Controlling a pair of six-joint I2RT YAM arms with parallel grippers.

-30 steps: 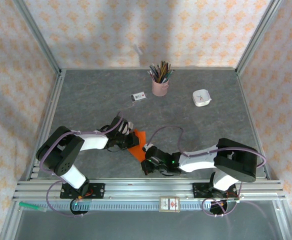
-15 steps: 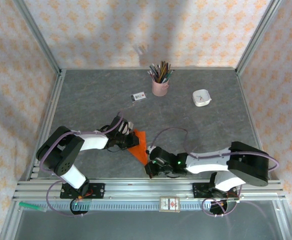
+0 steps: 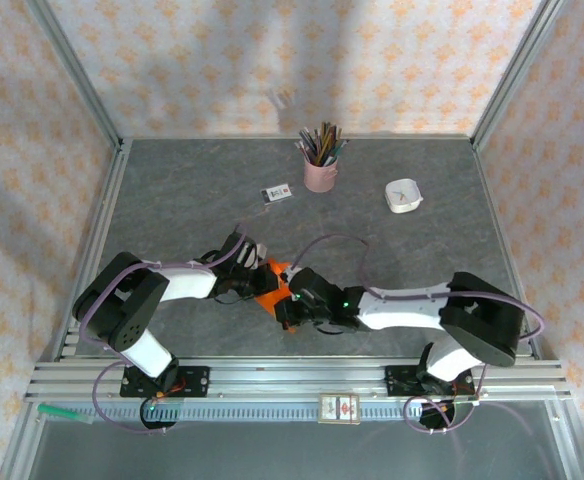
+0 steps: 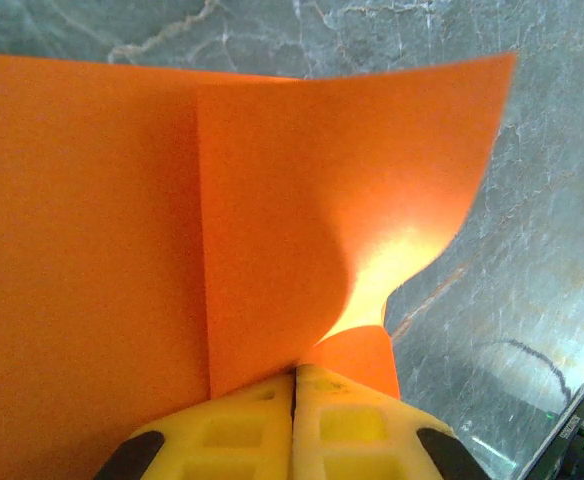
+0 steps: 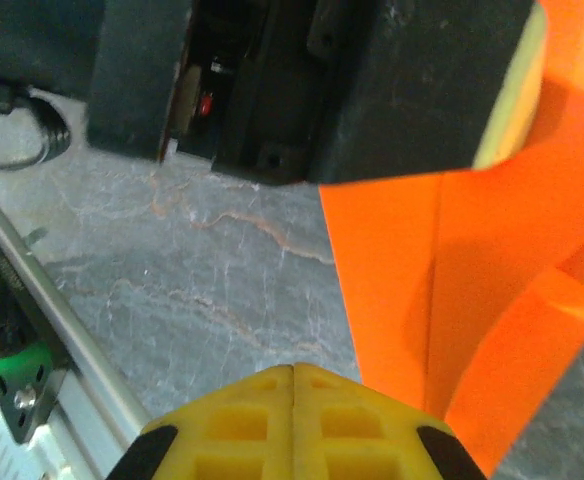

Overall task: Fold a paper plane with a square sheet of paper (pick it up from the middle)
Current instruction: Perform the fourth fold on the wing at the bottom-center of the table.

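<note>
We find a robotics laboratory test cell: a grey stone-patterned table (image 3: pixel 412 260) is boxed in by an aluminium profile frame (image 3: pixel 76 70) and patterned backdrop panels (image 3: pixel 202 60). The left arm (image 3: pixel 187 285) and the right arm (image 3: pixel 402 310), both cabled, are bolted to a slotted rail (image 3: pixel 272 378) at the near edge. We note small props at the back: a pencil cup (image 3: pixel 320 177), a printed card (image 3: pixel 277 193), a white dish (image 3: pixel 403 196).

Your two arms crowd the near middle of the surface (image 3: pixel 172 200). The left tool (image 4: pixel 294 400) and right tool (image 5: pixel 294 385) sit just beside each other, with the orange sheet (image 4: pixel 222 200) between them. Beyond them the way is open until the card (image 3: pixel 276 193), pencil cup (image 3: pixel 321 176) and white dish (image 3: pixel 403 196) near the back.
</note>
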